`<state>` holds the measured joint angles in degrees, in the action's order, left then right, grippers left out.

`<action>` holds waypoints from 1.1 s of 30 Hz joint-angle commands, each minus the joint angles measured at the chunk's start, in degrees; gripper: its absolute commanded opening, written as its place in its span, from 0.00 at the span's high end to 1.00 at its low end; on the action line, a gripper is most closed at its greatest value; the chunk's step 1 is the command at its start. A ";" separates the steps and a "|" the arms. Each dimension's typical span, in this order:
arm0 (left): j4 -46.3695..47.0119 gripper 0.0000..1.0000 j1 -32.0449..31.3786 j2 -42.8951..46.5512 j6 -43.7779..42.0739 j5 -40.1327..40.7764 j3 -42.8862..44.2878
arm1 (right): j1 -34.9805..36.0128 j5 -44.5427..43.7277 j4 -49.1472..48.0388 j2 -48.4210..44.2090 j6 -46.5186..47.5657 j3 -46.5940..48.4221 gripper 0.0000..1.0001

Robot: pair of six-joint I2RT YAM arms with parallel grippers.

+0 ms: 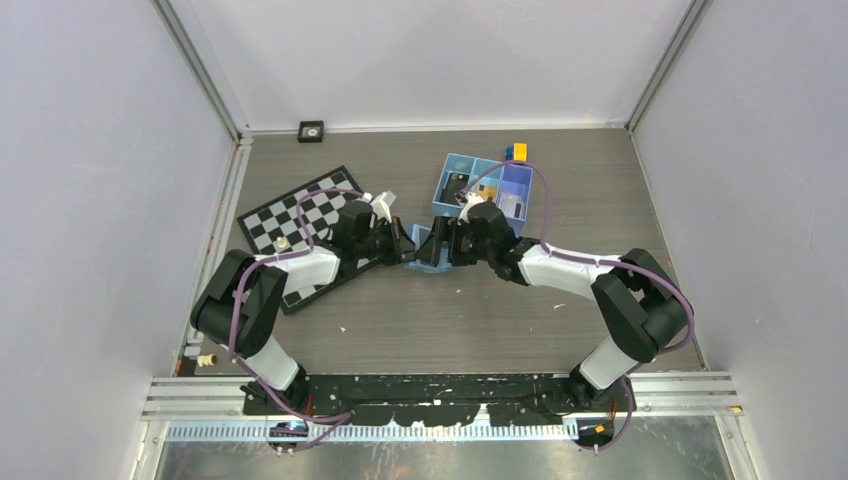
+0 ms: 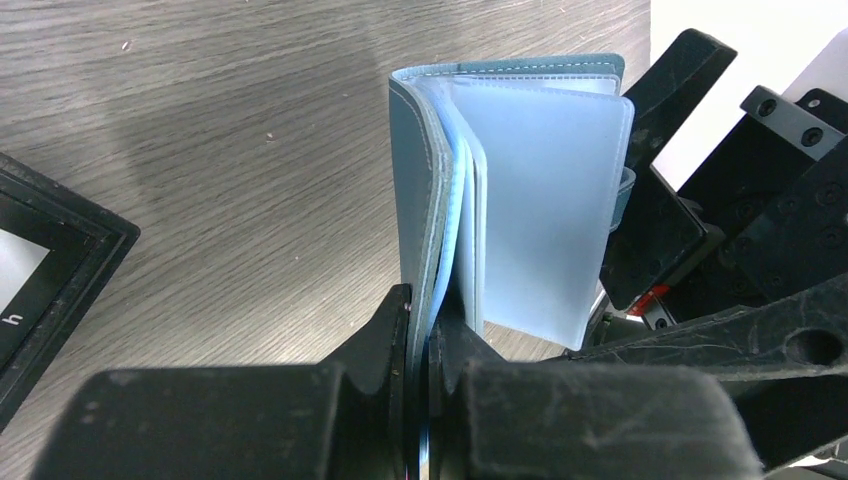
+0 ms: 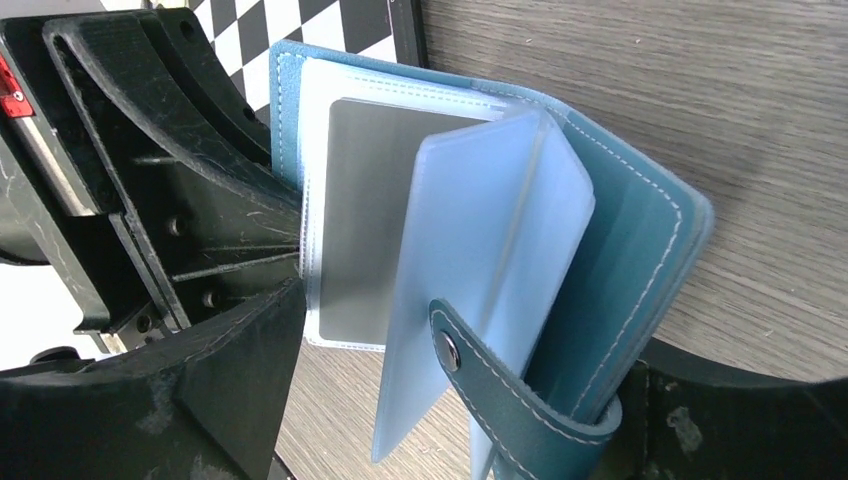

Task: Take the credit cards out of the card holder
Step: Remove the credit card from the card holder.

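One silvery card [image 3: 360, 210] is showing, likely slick; grip its edge | left tool [image 2: 425, 340] is pinching card holder [image 2: 420, 180] | right tool [image 3: 450, 430] is gaping

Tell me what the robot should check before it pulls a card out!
1. Left pincer shut on the holder cover: ok.
2. Holder open, pages fanned out: ok.
3. A card to aim for: ok, the grey card shows in its sleeve.
4. Right pincer on that card: not ok, its jaws stand wide apart around the pages and do not pinch the card.
5. More cards in the other sleeves: cannot tell, the frosted pages hide them.
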<state>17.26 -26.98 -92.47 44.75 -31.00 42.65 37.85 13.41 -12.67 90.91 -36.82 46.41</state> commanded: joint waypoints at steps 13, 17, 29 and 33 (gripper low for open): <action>1.16 1.00 0.00 1.27 -0.32 0.32 0.59 | 1.26 -13.04 11.29 1.59 1.93 6.27 0.43; 1.46 1.00 0.09 0.80 -0.02 -0.02 0.68 | 1.14 -14.29 9.79 -0.42 1.26 4.60 0.49; 5.79 1.00 1.59 1.14 2.83 -2.73 -0.82 | -4.59 -6.10 0.61 -2.27 -5.64 -1.11 0.59; 8.93 1.00 2.10 0.44 4.55 -4.72 -1.39 | -7.30 0.89 -6.28 -1.58 -8.95 -3.57 0.64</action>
<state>17.65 -24.97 -92.49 46.59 -29.85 41.34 32.45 8.27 -11.14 89.12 -41.95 44.91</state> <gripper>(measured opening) 0.050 0.378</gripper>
